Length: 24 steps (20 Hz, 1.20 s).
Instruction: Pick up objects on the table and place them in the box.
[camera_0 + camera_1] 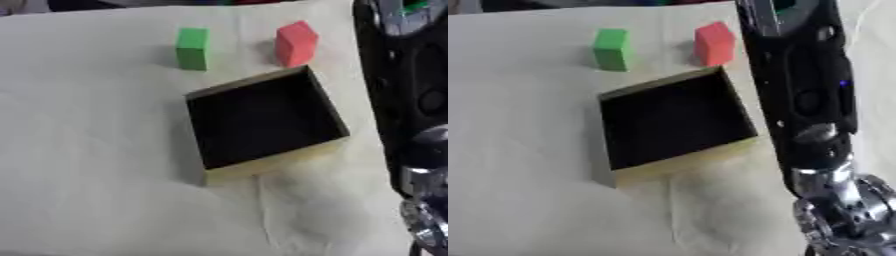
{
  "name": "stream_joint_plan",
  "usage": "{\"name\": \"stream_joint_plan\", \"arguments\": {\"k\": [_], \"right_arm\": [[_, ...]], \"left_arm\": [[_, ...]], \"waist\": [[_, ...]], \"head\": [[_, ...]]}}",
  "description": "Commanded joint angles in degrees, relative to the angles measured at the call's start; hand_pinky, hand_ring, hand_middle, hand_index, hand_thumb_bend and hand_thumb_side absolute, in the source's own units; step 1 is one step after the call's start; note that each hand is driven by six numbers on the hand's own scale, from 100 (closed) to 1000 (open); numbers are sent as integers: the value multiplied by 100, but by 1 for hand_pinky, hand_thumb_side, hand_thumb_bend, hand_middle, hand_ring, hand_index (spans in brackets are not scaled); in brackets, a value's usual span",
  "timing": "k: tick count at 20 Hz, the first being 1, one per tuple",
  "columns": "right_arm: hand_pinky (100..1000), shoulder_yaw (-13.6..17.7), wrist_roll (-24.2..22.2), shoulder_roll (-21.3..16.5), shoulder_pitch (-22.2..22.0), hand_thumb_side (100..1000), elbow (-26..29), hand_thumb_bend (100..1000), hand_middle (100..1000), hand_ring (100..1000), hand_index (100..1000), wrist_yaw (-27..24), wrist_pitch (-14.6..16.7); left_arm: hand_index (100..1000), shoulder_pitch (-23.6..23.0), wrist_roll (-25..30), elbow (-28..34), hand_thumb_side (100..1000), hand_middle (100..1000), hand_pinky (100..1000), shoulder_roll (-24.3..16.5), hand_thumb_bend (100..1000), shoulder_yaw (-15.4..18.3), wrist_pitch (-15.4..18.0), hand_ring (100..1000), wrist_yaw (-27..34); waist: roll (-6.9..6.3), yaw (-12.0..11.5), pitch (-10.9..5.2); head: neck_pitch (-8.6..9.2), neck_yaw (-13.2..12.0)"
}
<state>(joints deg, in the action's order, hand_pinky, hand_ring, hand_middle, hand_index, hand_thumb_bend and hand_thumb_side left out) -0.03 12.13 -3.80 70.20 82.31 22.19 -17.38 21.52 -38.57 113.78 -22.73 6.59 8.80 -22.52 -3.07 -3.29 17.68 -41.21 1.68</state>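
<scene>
1. Right arm: black, with silver joints. It comes in from the lower right and runs up the right side of the view. The silver elbow end shows at the lower right corner. Whether its fingers are spread or curled cannot be told. Nothing is seen in it.
2. Left hand: shows in neither eye view.
3. Box: shallow and square, with pale tan walls and a dark inside, set askew on the cloth. It sits just to the left of the right arm. The open top faces up, a sensible lie for dropping items in from above. As far as the dark floor shows, it holds nothing.
4. Red block: stands upright on the cloth beyond the box's far rim, apart from it. It is the nearer of the two blocks to the right arm. Judged the likelier first pick for that side.
5. Green block: upright, to the left of the red block, well apart from the arm and likewise beyond the box.
6. Cloth: pale, creased, covers the table.
7. Progress, as judged: neither block is in the box yet.
</scene>
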Motion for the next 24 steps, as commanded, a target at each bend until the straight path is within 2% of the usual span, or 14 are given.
{"name": "stream_joint_plan", "arguments": {"k": [1,5,7,14,20,24], "right_arm": [[927,224,162,151,255,1000,-357,100,791,820,1000,279,-256],[931,438,308,314,409,1000,-900,100,798,824,1000,613,-581],[932,568,342,369,446,1000,-1185,100,801,827,1000,789,-634],[937,1030,456,389,459,1000,-2138,100,806,832,1000,1260,-373],[942,1333,909,308,540,1000,-2983,100,809,833,1000,1166,-106],[945,1381,1199,252,538,1000,-3437,100,824,841,1000,1000,61]], "left_arm": [[884,67,41,81,839,691,770,-102,132,7,8,653,36],[884,91,69,81,838,691,770,-104,133,-13,19,653,53],[884,103,82,81,838,691,770,-106,134,-20,25,653,60],[884,88,101,81,838,691,770,-96,133,-26,25,653,70],[884,107,116,81,836,692,769,-92,135,-35,31,654,74],[884,109,122,81,836,692,769,-91,135,-37,32,654,75]], "waist": [[-14,-27,-94],[-21,-23,-99],[-25,-23,-105],[-49,-32,-119],[-57,-26,-130],[-63,-33,-139]], "head": [[45,38],[65,66],[80,79],[116,101],[126,118],[129,124]]}}
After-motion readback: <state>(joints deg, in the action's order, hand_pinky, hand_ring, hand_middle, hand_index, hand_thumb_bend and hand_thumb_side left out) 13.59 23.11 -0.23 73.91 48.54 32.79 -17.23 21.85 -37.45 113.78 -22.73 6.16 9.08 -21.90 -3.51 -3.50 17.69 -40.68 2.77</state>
